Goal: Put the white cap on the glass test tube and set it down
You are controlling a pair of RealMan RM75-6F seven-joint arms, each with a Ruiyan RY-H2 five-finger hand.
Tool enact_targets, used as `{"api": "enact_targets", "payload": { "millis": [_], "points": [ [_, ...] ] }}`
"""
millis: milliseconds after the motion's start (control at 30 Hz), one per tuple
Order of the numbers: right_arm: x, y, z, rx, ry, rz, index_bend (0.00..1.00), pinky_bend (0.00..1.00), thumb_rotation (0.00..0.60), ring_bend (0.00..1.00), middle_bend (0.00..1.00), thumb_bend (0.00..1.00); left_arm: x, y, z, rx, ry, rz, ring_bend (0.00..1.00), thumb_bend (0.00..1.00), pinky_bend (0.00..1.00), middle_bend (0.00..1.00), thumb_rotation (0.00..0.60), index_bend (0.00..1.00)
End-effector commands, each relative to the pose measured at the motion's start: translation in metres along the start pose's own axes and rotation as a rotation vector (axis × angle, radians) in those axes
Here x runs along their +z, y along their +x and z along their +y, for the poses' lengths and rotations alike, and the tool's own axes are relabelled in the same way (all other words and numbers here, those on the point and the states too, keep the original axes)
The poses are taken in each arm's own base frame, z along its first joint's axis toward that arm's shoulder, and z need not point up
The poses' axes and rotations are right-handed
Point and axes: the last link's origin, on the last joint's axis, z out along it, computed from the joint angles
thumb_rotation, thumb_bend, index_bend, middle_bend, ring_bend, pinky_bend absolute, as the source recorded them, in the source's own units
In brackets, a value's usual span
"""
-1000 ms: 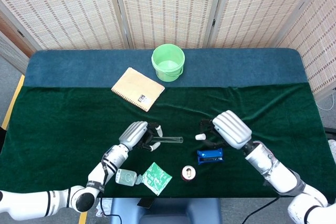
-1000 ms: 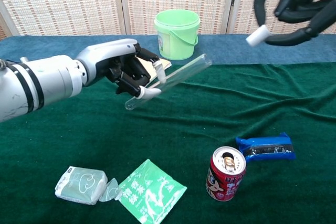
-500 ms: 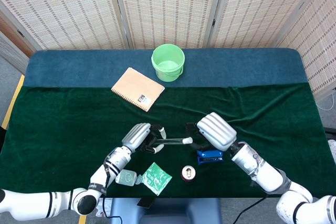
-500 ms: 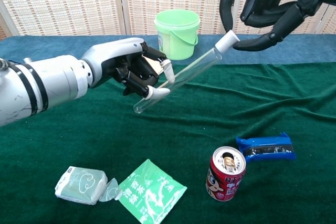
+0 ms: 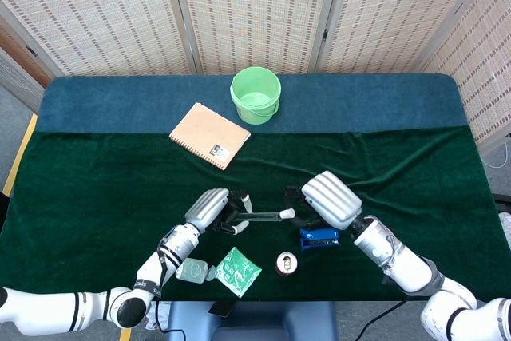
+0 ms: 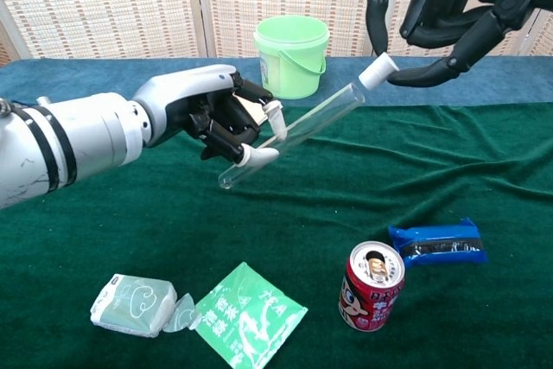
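Observation:
My left hand [image 6: 203, 117] [image 5: 209, 210] holds the glass test tube [image 6: 298, 131] [image 5: 259, 216] above the green cloth, pinching it near its closed end. The tube slants up toward the right. The white cap [image 6: 378, 71] [image 5: 287, 214] sits just off the tube's open end. My right hand [image 6: 449, 15] [image 5: 329, 200] hovers over that end, its dark fingertips curled around the cap and pinching it between the thumb and a finger. In the head view the hand's pale back hides most of its fingers.
On the cloth below stand a red drink can [image 6: 371, 287] and a blue packet [image 6: 436, 244]. A green sachet [image 6: 251, 315] and a tissue pack [image 6: 134, 304] lie near the front edge. A green bucket [image 6: 291, 54] and a tan notebook [image 5: 209, 135] are further back.
One second ago the cap was apart from the tube, up in my right hand. That hand came left to the tube's mouth, and the cap is now just off it. Little moved in the last half second.

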Motion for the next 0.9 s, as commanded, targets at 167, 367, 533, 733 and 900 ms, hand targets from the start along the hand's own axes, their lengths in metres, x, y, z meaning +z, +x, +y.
{"api": "enact_targets", "payload": {
  "millis": [167,367,533,733,900],
  "points": [
    [0.0007,-0.0014,-0.0012,0.000,0.003,-0.006,0.76,1.00,0.600,1.00,0.95,0.56,-0.0002,0.0003,-0.0003,0.002,0.004,0.000,0.81,0.46,0.82,0.90,0.600,0.66],
    [0.0011,-0.0023,-0.0022,-0.003,0.005,-0.009,0.76,1.00,0.600,1.00,0.95,0.56,-0.0010,0.0000,-0.0014,0.000,0.009,-0.001,0.81,0.46,0.82,0.90,0.600,0.66],
    [0.0017,-0.0035,-0.0015,-0.008,0.001,-0.014,0.76,1.00,0.600,1.00,0.95,0.56,-0.0010,0.0006,-0.0015,-0.001,0.009,0.000,0.81,0.46,0.82,0.90,0.600,0.66],
    [0.0047,-0.0059,-0.0021,-0.017,0.002,-0.020,0.76,1.00,0.600,1.00,0.95,0.56,-0.0009,-0.0002,0.0000,-0.001,0.005,-0.003,0.81,0.46,0.82,0.90,0.600,0.66],
    [0.0080,-0.0068,-0.0028,-0.026,0.004,-0.022,0.76,1.00,0.600,1.00,0.95,0.56,-0.0003,-0.0002,0.0011,0.004,0.004,-0.004,0.81,0.47,0.82,0.90,0.600,0.66]
  ]
}}
